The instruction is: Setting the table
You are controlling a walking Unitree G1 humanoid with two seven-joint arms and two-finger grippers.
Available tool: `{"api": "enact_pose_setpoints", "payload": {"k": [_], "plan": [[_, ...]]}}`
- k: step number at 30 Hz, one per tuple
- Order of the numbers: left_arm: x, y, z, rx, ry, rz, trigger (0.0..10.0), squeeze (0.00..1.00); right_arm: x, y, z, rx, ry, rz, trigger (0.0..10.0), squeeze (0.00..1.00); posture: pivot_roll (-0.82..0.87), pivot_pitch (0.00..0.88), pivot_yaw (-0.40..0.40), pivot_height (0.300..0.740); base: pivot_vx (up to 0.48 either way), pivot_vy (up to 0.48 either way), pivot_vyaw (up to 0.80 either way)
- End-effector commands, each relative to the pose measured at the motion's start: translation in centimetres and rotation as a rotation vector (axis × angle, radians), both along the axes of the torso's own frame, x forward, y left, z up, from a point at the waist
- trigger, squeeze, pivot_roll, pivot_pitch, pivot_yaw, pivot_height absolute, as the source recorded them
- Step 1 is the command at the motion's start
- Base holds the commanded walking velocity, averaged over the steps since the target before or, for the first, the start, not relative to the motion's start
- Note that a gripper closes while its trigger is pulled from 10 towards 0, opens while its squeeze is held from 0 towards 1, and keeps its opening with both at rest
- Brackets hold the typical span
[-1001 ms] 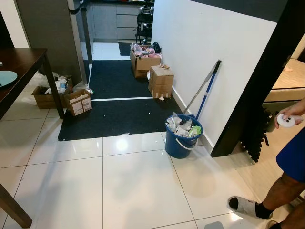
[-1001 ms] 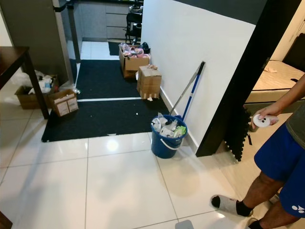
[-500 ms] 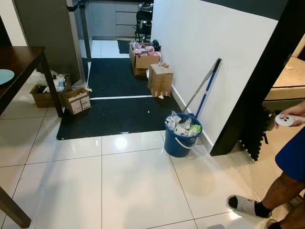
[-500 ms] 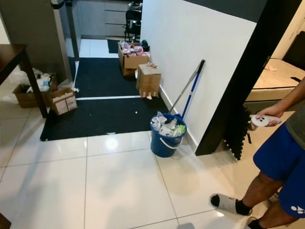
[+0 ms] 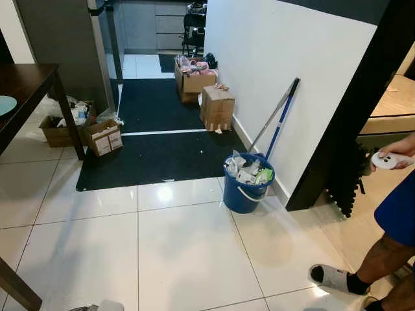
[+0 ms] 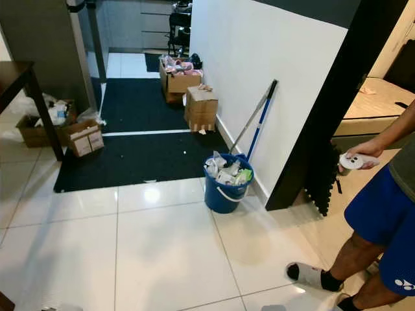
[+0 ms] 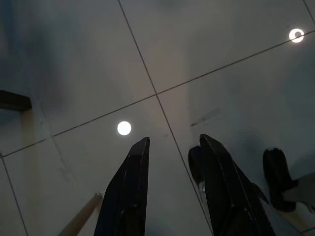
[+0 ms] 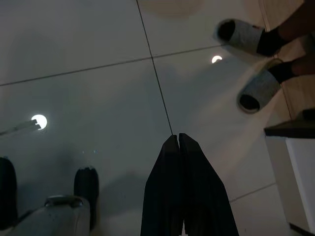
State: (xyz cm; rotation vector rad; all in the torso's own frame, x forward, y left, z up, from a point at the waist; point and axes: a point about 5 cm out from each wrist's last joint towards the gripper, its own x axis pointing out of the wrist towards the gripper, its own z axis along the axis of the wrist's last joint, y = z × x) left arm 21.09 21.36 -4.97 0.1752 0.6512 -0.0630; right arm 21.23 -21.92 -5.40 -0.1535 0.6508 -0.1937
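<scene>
Over glossy white floor tiles [image 5: 181, 259], left tool [image 7: 172, 147] parted, right tool [image 8: 178, 140] pressed closed, both empty.

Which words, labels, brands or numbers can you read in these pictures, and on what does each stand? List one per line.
No text can be read.
Small cardboard box by the mat: pale label, too small to read.
Packets in the blue bucket: print too blurred to read.
Blue shorts of the person: small white logo, no legible words.
</scene>
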Motion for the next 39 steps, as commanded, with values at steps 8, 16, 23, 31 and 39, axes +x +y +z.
{"api": "enact_pose_setpoints", "payload": {"k": [8,16,23,31,39], "plan": [[-1.04,0.11,-0.63,0.006,0.021,0.011,10.0,0.0,-0.1,0.7,-0.19,-0.006,0.006,0.049,10.0,0.0,0.04,0.062,-0.008,0.74,0.0,0.0,0.0],[-1.14,-0.11,-0.72,0.013,0.023,-0.007,10.0,0.0,0.01,0.89,-0.17,-0.011,0.006,0.063,10.0,0.0,0.04,0.065,-0.006,0.74,0.436,0.0,0.0],[-1.03,-0.17,-0.72,0.015,0.025,-0.01,10.0,0.0,-0.28,0.71,-0.3,-0.018,0.014,0.063,10.0,0.0,0.04,0.067,-0.006,0.74,0.462,0.0,0.0],[-1.12,-0.14,-0.79,0.019,0.03,-0.009,10.0,0.0,-0.34,0.72,-0.35,-0.02,0.017,0.065,10.0,0.0,0.03,0.068,-0.005,0.74,0.346,0.0,0.0],[-1.08,-0.15,-0.79,0.02,0.03,-0.01,10.0,0.0,-0.29,0.98,-0.34,-0.022,0.013,0.079,10.0,0.0,0.03,0.07,-0.003,0.74,0.338,0.0,0.0]]}}
